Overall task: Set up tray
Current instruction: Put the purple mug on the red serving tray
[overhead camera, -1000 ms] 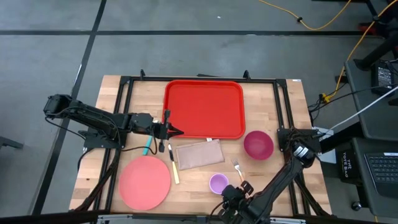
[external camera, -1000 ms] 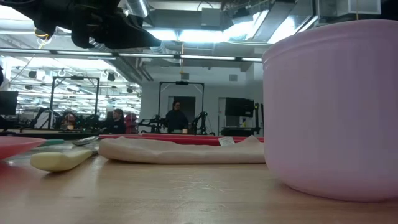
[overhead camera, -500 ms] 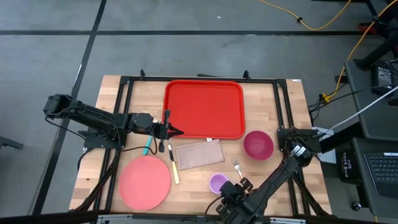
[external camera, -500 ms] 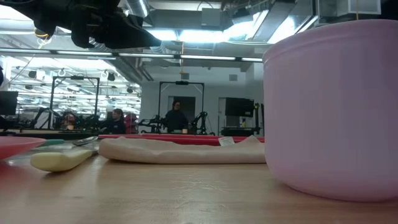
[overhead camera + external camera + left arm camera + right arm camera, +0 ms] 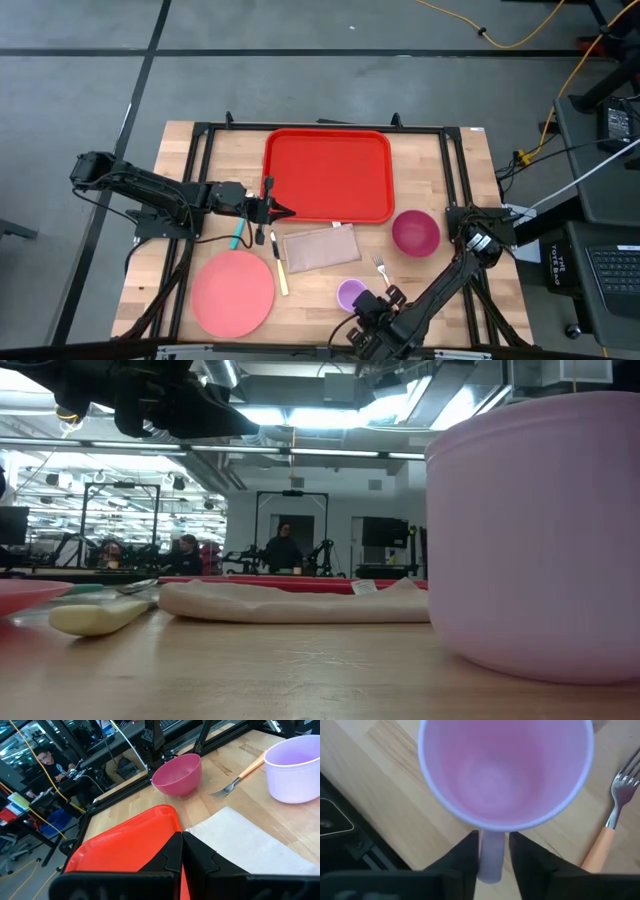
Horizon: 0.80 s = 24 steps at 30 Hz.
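The red tray (image 5: 328, 172) lies flat at the table's far middle. My left gripper (image 5: 285, 211) hangs shut high above the tray's near left edge (image 5: 125, 840) and touches nothing. A lilac cup (image 5: 351, 294) stands upright on its base near the table's front edge; it fills the right of the low view (image 5: 535, 530). My right gripper (image 5: 372, 303) is at the cup's near right side, with its two fingers closed on the cup's handle. My right gripper (image 5: 492, 857) pinches the cup's handle (image 5: 492, 865) between its two fingers, one on each flat side. The fingers come steeply from above, slanting in from the table's near edge. The cup (image 5: 505, 770) stands upright with its base on the table.
A pink plate (image 5: 233, 292) lies at the near left and a magenta bowl (image 5: 415, 232) at the right. A beige napkin (image 5: 320, 247) lies in the middle. A fork (image 5: 381, 268) lies beside the cup. A knife (image 5: 278, 265) and a teal utensil (image 5: 238, 236) lie left of the napkin.
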Each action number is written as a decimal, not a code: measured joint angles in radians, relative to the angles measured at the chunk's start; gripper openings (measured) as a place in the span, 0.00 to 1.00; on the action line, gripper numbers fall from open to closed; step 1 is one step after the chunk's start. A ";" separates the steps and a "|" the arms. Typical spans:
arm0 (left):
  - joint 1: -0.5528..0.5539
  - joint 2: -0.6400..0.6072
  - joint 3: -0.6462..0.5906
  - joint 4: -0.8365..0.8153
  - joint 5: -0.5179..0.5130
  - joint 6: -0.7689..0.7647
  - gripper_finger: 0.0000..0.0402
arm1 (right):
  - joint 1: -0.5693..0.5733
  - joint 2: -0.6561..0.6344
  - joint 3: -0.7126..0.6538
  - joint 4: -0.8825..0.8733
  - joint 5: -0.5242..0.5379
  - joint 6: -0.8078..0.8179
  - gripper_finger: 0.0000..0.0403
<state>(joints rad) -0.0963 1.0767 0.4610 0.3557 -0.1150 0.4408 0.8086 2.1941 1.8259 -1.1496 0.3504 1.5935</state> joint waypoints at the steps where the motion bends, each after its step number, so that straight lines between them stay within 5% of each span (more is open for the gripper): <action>1: 0.000 0.000 0.000 0.000 0.000 0.000 0.01 | 0.002 0.000 0.000 0.000 -0.009 0.000 0.22; 5: 0.000 0.000 0.000 0.000 0.000 0.000 0.01 | 0.008 0.000 0.000 0.001 -0.014 -0.001 0.14; 24: 0.000 0.000 0.000 0.000 0.002 0.012 0.01 | 0.030 0.000 0.007 -0.047 0.052 -0.005 0.14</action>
<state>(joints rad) -0.0963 1.0767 0.4610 0.3555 -0.1127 0.4529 0.8387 2.1937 1.8333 -1.1961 0.4029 1.5889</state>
